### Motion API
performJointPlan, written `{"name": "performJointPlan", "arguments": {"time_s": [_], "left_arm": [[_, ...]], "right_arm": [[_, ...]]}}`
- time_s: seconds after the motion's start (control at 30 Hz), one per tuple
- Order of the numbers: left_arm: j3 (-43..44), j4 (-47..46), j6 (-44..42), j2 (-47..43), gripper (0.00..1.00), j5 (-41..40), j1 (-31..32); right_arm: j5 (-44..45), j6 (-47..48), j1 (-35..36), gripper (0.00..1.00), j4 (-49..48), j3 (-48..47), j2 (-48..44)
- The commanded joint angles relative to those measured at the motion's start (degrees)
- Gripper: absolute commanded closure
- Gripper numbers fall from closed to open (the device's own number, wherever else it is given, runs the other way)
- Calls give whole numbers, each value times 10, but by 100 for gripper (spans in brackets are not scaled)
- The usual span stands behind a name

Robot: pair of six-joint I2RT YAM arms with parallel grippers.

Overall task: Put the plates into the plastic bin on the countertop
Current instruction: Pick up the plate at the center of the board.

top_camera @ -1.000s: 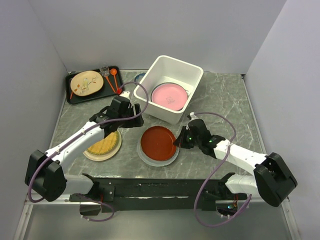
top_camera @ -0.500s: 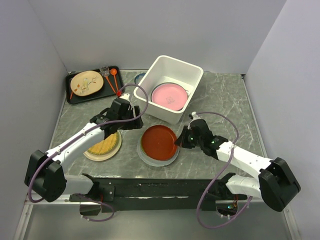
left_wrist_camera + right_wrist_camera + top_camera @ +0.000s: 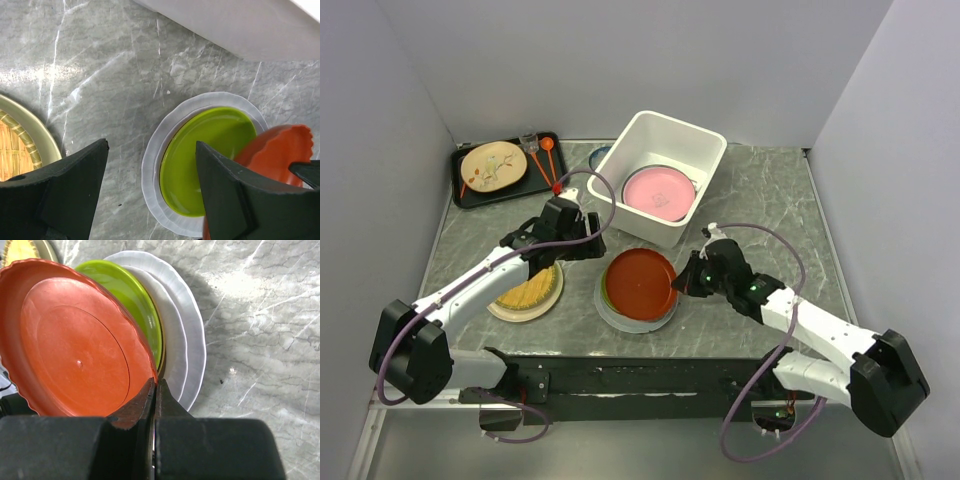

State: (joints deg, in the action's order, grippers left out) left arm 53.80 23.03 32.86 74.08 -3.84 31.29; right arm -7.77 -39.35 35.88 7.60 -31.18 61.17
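The red plate (image 3: pixel 640 283) is tipped up on one side, its scalloped rim pinched at the near edge by the right end effector (image 3: pixel 682 283), which is clenched tight on it. In the right wrist view the plate leans away from the lime green plate (image 3: pixel 130 295) it was stacked on, and that one sits in turn on a white plate (image 3: pixel 185 325) flat on the desk (image 3: pixel 770 200). The plastic bin (image 3: pixel 660 232) stands just behind this stack with a pink plate (image 3: pixel 660 192) already lying inside. To the left, well apart from the stack, a woven yellow plate (image 3: pixel 528 292) waits on the desk.

The left end effector (image 3: pixel 151 150) is released, jaws spread wide and holding nothing, hovering over bare desk between the woven plate and the stack, near the bin's front corner.

The main risk looks to be the grip itself — a thin pinch on one edge of a wide, smooth plate, so the plate's weight could swing it in the jaws or slide it out on the way up. Its low far edge may also drag across the green plate and shift the stack. The bin's near wall stands between plate and target — too shallow a lift would knock the rim against it, and the left arm sits close to that path.
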Motion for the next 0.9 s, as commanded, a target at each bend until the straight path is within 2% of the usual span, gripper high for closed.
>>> {"name": "performJointPlan", "arguments": {"time_s": [0.0,0.47,0.87], "left_arm": [[-1,-18,9,-10,24,1,-7],[-10,-21,4,-3,22,15,-34],[-5,-13,-7,-4,21,20,-40]], "right_arm": [[9,5,4,100,11,-27,-39],[43,17,2,100,70,-72,-90],[65,27,2,100,88,-131,-71]]}}
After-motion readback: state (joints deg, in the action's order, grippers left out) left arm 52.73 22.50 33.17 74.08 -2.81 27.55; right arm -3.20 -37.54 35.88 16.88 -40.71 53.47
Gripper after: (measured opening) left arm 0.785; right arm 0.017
